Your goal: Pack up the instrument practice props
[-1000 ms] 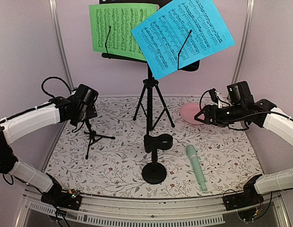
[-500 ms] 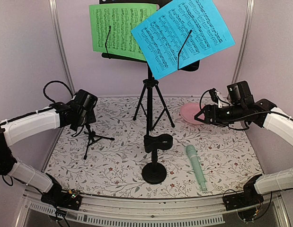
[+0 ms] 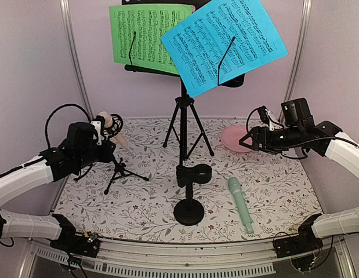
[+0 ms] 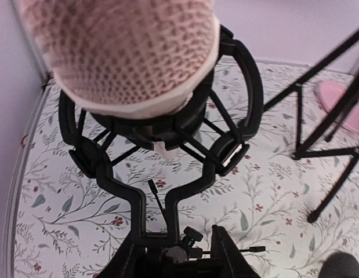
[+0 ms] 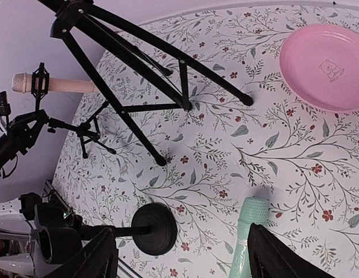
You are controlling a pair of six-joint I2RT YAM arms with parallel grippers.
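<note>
tripod (image 3: 183, 124) stands between pink dish (image 3: 230, 138) and pink microphone (image 3: 105, 120)

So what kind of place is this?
Probably a small robot test booth staged as a music practice corner: a music stand holding a green score page and a blue score page, a pink microphone, and two robot arms.

Glossy pink dish (image 5: 327, 69), matt black tripod (image 3: 183, 133).
</note>
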